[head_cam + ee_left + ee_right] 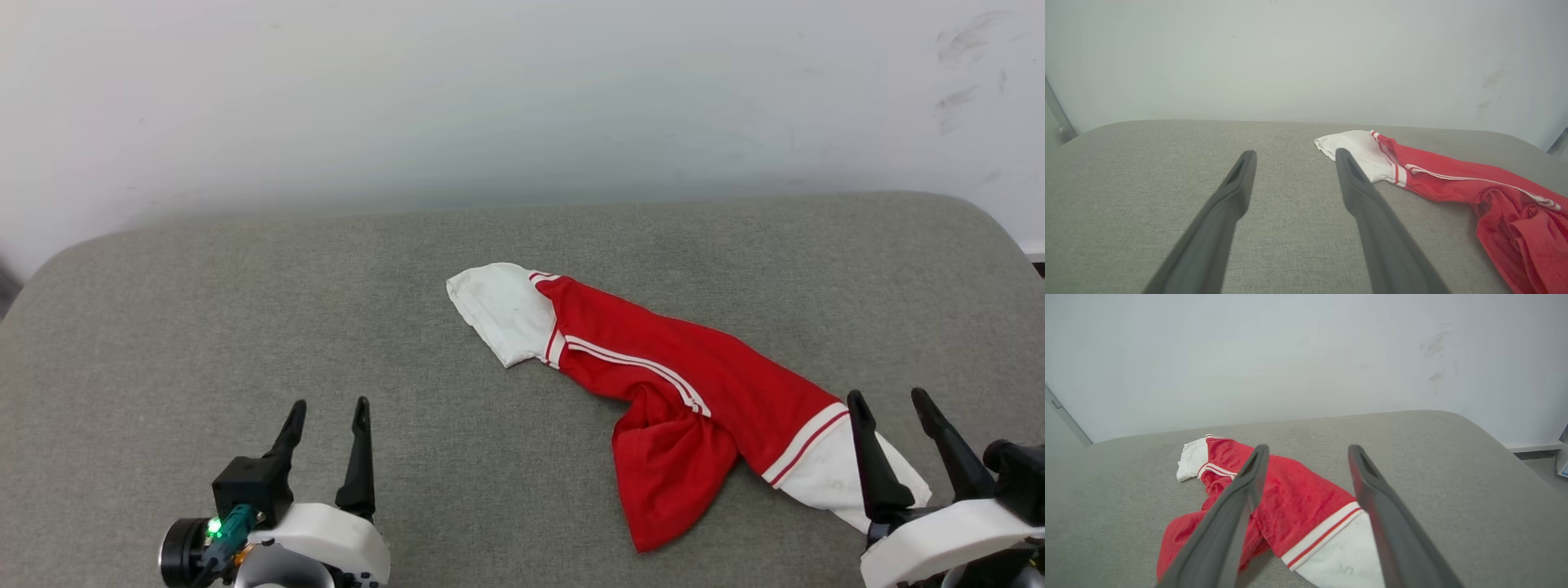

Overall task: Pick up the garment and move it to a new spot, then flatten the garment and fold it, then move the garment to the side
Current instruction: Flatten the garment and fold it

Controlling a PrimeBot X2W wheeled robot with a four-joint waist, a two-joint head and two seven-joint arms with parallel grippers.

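Left hand: fingers apart, nothing between them. It sits low at the near-left of the grey padded surface, well apart from the garment. In the left wrist view both fingers point across bare grey fabric. One fingertip overlaps the garment's white far end in that view, but the head view shows a clear gap, so no contact.

Right hand: fingers apart, not clamped on anything. It's at the near-right, over the garment's near white end. In the head view its inner finger stands in front of that white panel. In the right wrist view the white panel and its red-and-white stripe band lie between and below the two fingers, and the red body runs under the left-side finger. Can't tell if the fingers touch the cloth.

Garment: lies loose on the surface, right of centre. It runs diagonally from a white end at the far-left to a white end at the near-right. The middle is red, with thin white stripes running along it. A red flap bunches out toward the near edge, creased. Not flat, not folded.

Behind: white wall, with scuff marks at the upper right.
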